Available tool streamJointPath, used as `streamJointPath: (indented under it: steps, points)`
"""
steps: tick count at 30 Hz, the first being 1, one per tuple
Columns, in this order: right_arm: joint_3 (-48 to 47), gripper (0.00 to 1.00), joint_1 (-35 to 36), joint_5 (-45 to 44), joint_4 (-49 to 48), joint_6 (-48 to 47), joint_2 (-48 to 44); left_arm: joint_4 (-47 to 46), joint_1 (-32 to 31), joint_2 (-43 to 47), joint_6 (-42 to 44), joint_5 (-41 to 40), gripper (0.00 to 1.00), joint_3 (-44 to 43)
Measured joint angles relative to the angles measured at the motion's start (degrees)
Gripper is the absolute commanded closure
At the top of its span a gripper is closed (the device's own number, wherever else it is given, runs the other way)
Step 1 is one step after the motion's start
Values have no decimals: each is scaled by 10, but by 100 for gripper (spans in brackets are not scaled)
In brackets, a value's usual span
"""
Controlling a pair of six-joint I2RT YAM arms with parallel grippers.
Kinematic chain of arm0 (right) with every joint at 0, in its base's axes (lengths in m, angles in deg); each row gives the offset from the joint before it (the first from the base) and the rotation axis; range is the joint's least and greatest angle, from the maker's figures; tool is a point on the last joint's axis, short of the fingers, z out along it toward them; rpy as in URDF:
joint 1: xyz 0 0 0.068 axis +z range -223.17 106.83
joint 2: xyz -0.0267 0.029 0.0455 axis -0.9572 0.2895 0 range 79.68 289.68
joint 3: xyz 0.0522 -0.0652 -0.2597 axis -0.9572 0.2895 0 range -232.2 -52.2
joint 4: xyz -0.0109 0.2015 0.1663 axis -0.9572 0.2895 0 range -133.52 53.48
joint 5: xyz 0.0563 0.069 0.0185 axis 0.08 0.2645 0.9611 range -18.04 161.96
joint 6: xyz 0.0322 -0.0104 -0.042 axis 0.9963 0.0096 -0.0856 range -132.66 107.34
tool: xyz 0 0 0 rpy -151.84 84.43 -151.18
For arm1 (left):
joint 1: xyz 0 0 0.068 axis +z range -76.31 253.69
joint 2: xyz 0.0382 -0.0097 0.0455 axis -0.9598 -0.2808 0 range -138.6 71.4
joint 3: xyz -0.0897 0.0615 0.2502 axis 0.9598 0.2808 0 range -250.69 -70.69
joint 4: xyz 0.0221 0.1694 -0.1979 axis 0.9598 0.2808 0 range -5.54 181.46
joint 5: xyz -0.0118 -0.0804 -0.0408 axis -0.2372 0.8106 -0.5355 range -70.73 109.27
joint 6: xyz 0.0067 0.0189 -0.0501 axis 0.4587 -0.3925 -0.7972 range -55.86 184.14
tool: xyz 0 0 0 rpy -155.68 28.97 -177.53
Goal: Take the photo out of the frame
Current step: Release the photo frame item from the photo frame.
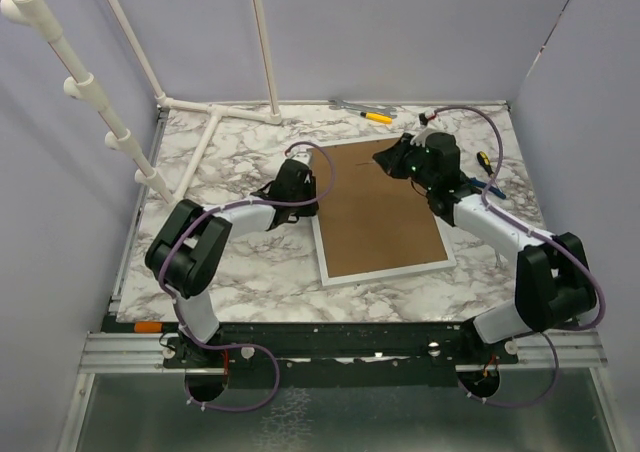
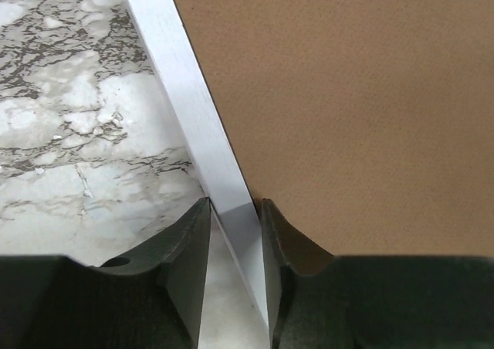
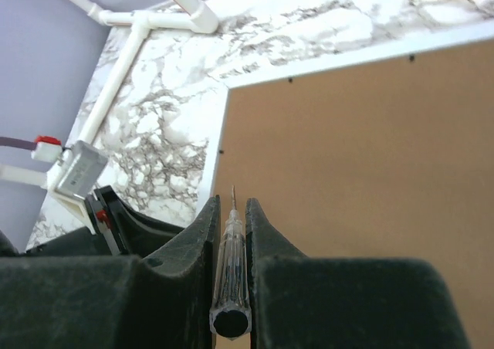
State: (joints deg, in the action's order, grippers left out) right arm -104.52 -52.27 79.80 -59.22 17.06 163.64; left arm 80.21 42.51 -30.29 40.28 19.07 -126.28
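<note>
Your left claw [image 2: 235, 210] is nearly closed, its two dark, curved fingers pinching the smooth white rail of the frame [image 2: 193, 110] on its left side. Your right claw [image 3: 231, 210] is closed more tightly on a slim screwdriver [image 3: 231, 256] with a clear plastic handle and a black end cap. Its thin metal tip pokes out past the fingertips over the brown board; it does not touch it.

You have the frame lying flat and face down, a big rectangle with a matt, finely grained brown fibreboard back and a narrow white border all round. A few small dark specks sit along the board's far and left edges. The photo does not show in any view, so you cannot tell where it sits behind that board.

Under the frame is a table [image 1: 240, 262] with a glossy white marble pattern veined in grey. At its far edge a yellow-handled tool [image 1: 378, 118] lies beside a grey metal one. White plastic pipes [image 1: 215, 137] meet in a joint at the far left corner. Plain lilac-grey walls [image 1: 400, 32] close you in on three sides.
</note>
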Motion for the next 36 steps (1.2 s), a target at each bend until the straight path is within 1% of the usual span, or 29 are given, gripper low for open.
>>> streamJointPath:
  steps: [1,4,8,11,15,18,22,26,31,36]
  points:
    - [-13,99,0,9,-8,-6,12,0,-1,0,0,0,52,0]
    - [-25,99,0,24,-22,-8,32,3,-5,0,-3,1,38,0]
    - [-38,99,-6,54,-41,0,76,7,-7,6,-16,7,34,0]
    - [-48,100,-14,85,-50,8,113,9,-5,22,-25,8,35,0]
    - [-71,99,-19,132,-70,17,161,6,14,58,-45,10,42,5]
    - [-96,99,-23,172,-87,26,198,-16,49,85,-70,20,49,21]
    - [-133,100,-26,228,-108,39,250,-59,96,100,-111,28,52,45]
    - [-165,99,-26,263,-118,46,297,-89,109,92,-143,38,54,50]
    - [-190,100,-28,276,-118,53,339,-134,113,48,-165,55,54,41]
    - [-200,99,-37,297,-139,74,368,-149,121,2,-177,68,56,20]
